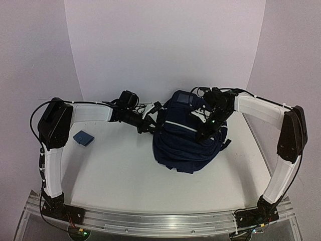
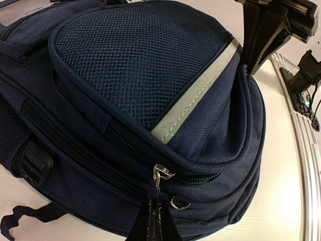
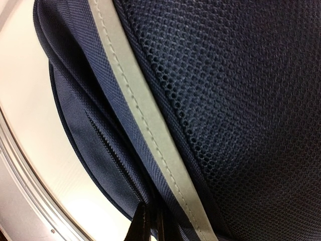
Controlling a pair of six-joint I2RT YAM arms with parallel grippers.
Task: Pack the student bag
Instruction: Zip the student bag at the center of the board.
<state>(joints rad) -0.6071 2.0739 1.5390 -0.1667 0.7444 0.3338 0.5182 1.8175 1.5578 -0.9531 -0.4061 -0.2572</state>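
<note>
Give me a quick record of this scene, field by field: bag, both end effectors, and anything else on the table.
student bag: navy, lying mid-table
left end effector: closed on a zip pull
right end effector: pinching bag fabric beside the grey strip
loose item: small blue flat object on table, left of bag, apart from both arms

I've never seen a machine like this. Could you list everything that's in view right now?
student bag: one, dark navy with a pale grey stripe, middle of the table
flat object: one, blue, on the table left of the bag
table: one, white
rail: one, silver, along the near edge
left arm: white and black
right arm: white and black
left end effector: black, shut on the bag's zip pull
right end effector: black, pinching bag fabric by the grey stripe
</note>
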